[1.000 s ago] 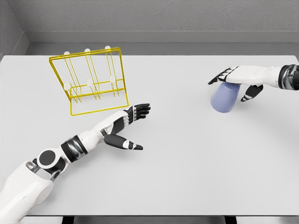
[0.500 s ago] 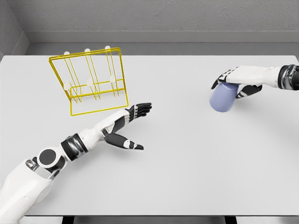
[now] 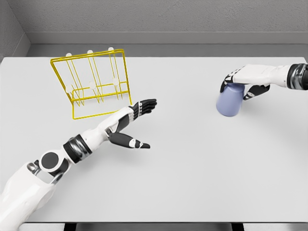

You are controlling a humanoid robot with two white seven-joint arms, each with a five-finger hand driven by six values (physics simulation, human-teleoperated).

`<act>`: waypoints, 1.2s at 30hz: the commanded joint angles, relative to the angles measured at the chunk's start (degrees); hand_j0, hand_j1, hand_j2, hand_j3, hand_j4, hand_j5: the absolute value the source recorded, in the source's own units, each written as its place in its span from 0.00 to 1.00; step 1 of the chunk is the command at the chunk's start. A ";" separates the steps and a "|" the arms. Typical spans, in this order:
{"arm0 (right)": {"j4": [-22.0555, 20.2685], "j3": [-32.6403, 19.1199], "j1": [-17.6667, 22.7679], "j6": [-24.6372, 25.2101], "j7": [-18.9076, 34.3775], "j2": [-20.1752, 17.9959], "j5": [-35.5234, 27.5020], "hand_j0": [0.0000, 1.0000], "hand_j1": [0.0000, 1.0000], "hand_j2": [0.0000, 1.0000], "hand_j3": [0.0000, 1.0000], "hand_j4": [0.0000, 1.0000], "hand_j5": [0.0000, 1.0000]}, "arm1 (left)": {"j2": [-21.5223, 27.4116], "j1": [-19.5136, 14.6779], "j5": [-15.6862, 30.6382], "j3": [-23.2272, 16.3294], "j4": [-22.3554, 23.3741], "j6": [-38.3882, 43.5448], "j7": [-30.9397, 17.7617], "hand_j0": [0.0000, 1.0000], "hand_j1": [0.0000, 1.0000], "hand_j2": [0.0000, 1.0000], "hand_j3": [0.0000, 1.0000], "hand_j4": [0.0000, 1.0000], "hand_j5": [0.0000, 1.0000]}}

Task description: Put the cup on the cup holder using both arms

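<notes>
While the right robot hand sits curled over the top of the pale blue plastic cup, fingers down one flank and thumb down the other, the cup appears to be gripped only near its upper end. It hangs or stands tilted at the right side of the white counter, mouth down; whether its lower edge touches the surface cannot be told.

The left robot hand hovers low above the middle-left of the counter with fingers stretched out and thumb splayed, holding nothing.

Just beside its wrist stands the yellow wire cup holder, upright pegs rising from its frame, well apart from the cup.

Risks, as I judge them: a smooth, rounded cup held so high may pivot or slip out during the carry across. A handover between the two hands could fumble if one releases before the other closes. The light wire holder could be knocked or shoved by the left forearm, which lies close beside it.
</notes>
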 commanded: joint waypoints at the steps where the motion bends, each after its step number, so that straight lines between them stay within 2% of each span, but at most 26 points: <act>1: -0.13 -0.07 0.00 -0.10 -0.02 -0.15 -0.35 0.67 0.67 0.67 0.67 0.67 0.67 | -0.05 0.00 0.13 -0.05 -0.49 0.10 0.95 1.00 1.00 1.00 1.00 1.00 1.00; 15: -6.11 -0.07 -1.58 -0.10 -0.02 -2.08 -0.35 0.67 0.67 0.67 0.67 0.67 0.67 | 0.57 0.18 0.22 -0.05 -0.49 -0.43 0.78 1.00 1.00 1.00 1.00 1.00 1.00; 24: -11.82 -0.07 -1.67 -0.10 -0.28 -3.49 -0.61 0.66 0.66 0.66 0.66 0.66 0.66 | 0.57 0.00 0.22 -0.05 -0.31 -0.43 0.78 1.00 1.00 1.00 1.00 1.00 1.00; 36: -13.84 -0.16 -1.67 -0.10 -0.28 -3.31 -0.79 0.65 0.65 0.65 0.65 0.65 0.65 | 0.57 -0.26 0.48 -0.05 -0.05 -0.43 0.78 1.00 1.00 1.00 1.00 1.00 1.00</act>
